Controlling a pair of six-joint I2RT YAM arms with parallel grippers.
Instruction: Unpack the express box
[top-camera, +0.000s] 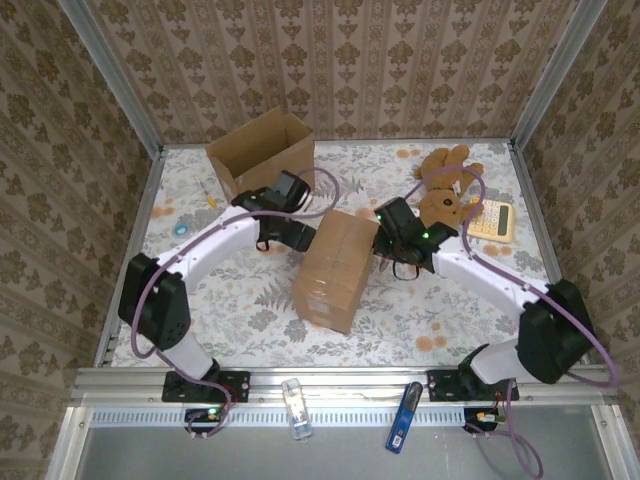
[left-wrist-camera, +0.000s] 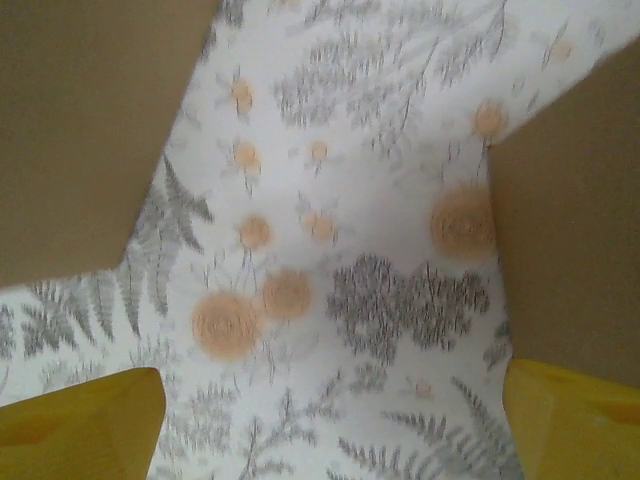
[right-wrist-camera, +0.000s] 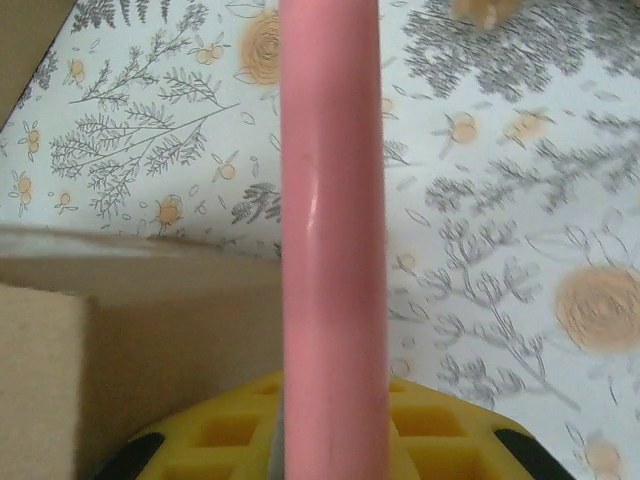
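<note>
Express box (top-camera: 336, 270) sits between left tool (top-camera: 290, 238), right tool (top-camera: 388, 252).

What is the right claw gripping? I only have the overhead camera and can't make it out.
Observer: On its wrist camera, the right claw is shut on a long pink tool. I can't tell what kind.
Operator: Is the left claw carrying anything?
Observer: No. Its wrist camera shows the left claw open, yellow fingers wide apart over bare flowered tablecloth.
Operator: Is the tool on the box?
Observer: The closed box sits just left of the tool. I can't tell whether they touch.
</note>
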